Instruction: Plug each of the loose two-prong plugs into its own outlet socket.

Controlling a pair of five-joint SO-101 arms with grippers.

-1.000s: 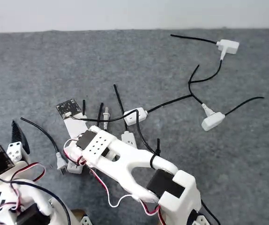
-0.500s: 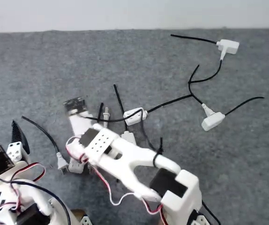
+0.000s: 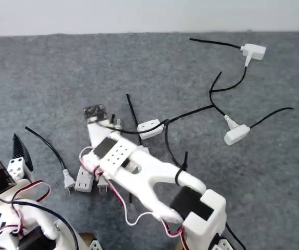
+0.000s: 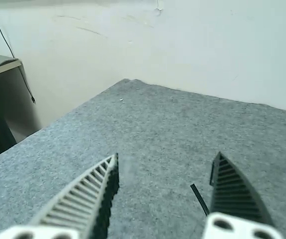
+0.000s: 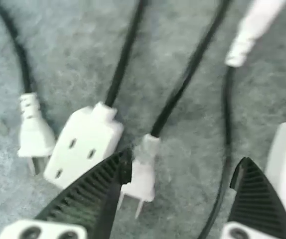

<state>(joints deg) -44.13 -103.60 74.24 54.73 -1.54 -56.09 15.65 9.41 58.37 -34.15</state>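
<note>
My right gripper [image 5: 175, 204] hangs open just over the carpet. A white two-prong plug [image 5: 142, 175] on a black cord lies between its fingers, close to one black finger [image 5: 90, 199], prongs toward me. Beside it lie a white outlet socket [image 5: 83, 145] and a second plug [image 5: 33, 135]. From above, that socket [image 3: 85, 179] sits between the two plugs [image 3: 67, 181] [image 3: 102, 183], partly under the right arm [image 3: 139, 169]. Another socket [image 3: 150, 128] and a plug [image 3: 118, 125] lie further back. My left gripper [image 4: 163, 199] is open and holds nothing, at the table's front left.
Two more white sockets [image 3: 236, 134] [image 3: 253, 51] on black cords lie at the back right. Black cables [image 3: 212, 94] cross the middle of the grey carpet [image 3: 45, 78]. The back left of the carpet is bare. A wall runs along the far edge.
The right arm's wrist has swung to the right, uncovering the plug beside the near socket. The middle socket and its cord stayed in place. The left arm kept still.
</note>
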